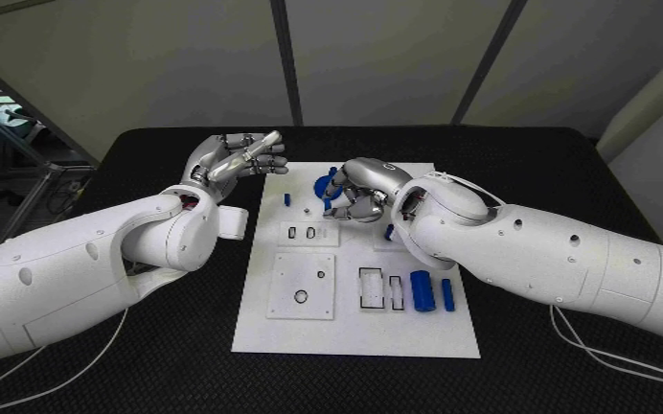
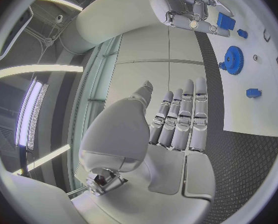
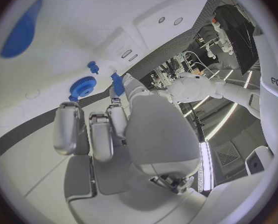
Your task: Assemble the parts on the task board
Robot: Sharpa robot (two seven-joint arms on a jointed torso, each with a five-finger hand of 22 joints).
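Partly, right hand (image 1: 362,187) hides blue gear (image 1: 326,185).

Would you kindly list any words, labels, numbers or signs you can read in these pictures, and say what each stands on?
"ed": dark letters on a white panel at the room's edge, cut off by the right wrist view's rim.
White task board: black outline marks, no readable text.
Blue gear and other blue parts: no markings legible.
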